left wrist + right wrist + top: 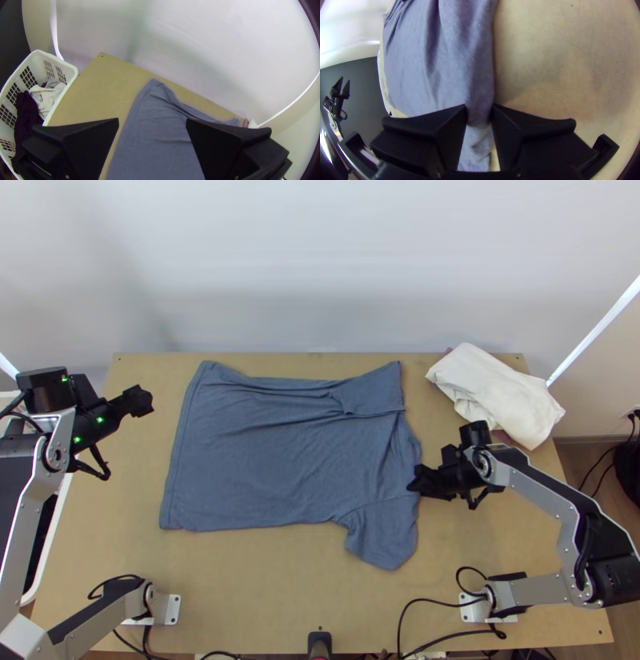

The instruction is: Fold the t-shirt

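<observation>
The blue-grey t-shirt (280, 452) lies mostly spread, its hem at the left, one sleeve sticking out toward the near side and a flap of cloth turned over at the far right corner. Off the hem's left side, above bare table, my left gripper (142, 402) is apart from the cloth; in the left wrist view the left gripper (152, 123) is open, with the shirt (150, 140) beyond. My right gripper (418, 482) is at the shirt's right edge; in the right wrist view the right gripper (479, 111) is shut on a gathered ridge of the shirt (453, 66).
A bunched white cloth (496, 392) lies at the table's far right corner, close to the right arm. Beyond the table's left edge stands a white basket (63, 96) with clothes in it. Bare wood (280, 588) stretches along the near side, where cables lie.
</observation>
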`<state>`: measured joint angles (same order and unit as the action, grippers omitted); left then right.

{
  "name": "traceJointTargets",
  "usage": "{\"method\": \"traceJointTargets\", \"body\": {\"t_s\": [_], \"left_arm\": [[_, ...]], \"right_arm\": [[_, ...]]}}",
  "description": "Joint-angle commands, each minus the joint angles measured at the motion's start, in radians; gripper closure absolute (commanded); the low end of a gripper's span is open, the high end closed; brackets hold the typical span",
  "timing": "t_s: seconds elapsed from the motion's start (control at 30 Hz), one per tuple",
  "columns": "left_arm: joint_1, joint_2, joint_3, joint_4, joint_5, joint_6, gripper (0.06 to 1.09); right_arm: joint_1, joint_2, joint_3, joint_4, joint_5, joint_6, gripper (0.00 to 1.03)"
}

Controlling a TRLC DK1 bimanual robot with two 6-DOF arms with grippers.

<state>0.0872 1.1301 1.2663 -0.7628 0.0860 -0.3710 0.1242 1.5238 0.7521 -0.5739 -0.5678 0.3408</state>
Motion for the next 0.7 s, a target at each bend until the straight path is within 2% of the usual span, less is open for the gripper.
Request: {"method": "traceJointTargets", "body": {"t_s": [0.0,0.03,0.13,0.23,0.53,0.67], "left_arm": [[0.008,-0.012,0.002,-0.017,0.003,-0.019,0.11],[0.008,-0.012,0.002,-0.021,0.003,-0.019,0.11],[0.008,-0.012,-0.019,-0.024,0.003,-0.009,0.11],[-0.015,-0.004,-0.059,-0.09,0.004,0.066,0.11],[-0.047,0.023,-0.243,-0.346,0.001,0.504,0.11],[-0.04,0.083,-0.268,-0.418,-0.017,0.607,0.11]], "right_arm": [[0.006,-0.013,-0.042,0.023,0.023,0.018,0.96],[0.006,-0.021,-0.048,0.028,0.036,0.018,1.0],[0.006,-0.045,-0.06,0.031,0.054,0.018,1.0],[0.005,-0.07,-0.068,0.031,0.063,0.018,1.0],[-0.003,-0.116,-0.092,0.031,0.069,0.018,1.0],[0.003,-0.114,-0.088,0.031,0.072,0.018,1.0]]}}
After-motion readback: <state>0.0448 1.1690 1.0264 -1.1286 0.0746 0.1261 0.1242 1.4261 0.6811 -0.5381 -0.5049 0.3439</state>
